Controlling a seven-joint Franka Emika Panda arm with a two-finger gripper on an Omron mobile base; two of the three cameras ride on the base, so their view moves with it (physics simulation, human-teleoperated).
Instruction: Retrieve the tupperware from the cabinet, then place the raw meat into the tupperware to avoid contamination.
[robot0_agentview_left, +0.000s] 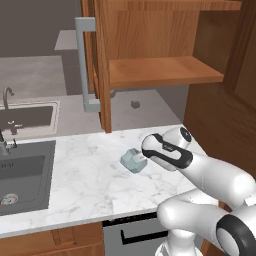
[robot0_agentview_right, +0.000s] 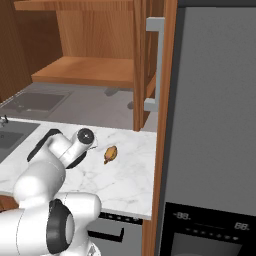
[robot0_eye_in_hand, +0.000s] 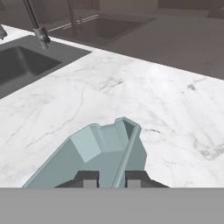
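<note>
The pale blue-grey tupperware (robot0_agentview_left: 131, 160) sits tilted just above the marble counter (robot0_agentview_left: 90, 175), left of my wrist. In the hand view the tupperware (robot0_eye_in_hand: 98, 151) is close up, one wall running down between my two dark fingertips (robot0_eye_in_hand: 89, 178). My gripper (robot0_eye_in_hand: 112, 179) is shut on that wall. The raw meat (robot0_agentview_right: 110, 154), a small orange-brown lump, lies on the counter to the right of my arm, apart from the container. The reddish-brown cabinet (robot0_agentview_left: 165, 70) stands open above, its wooden shelf bare, and its door (robot0_agentview_left: 102, 65) with the grey bar handle (robot0_agentview_left: 84, 65) is swung outward.
A dark sink (robot0_agentview_left: 20, 175) with a faucet (robot0_agentview_left: 4, 145) lies at the counter's left. A tall grey appliance front (robot0_agentview_right: 215, 125) and a wooden side panel (robot0_agentview_right: 165, 125) bound the counter on the right. The open door hangs over the counter's back.
</note>
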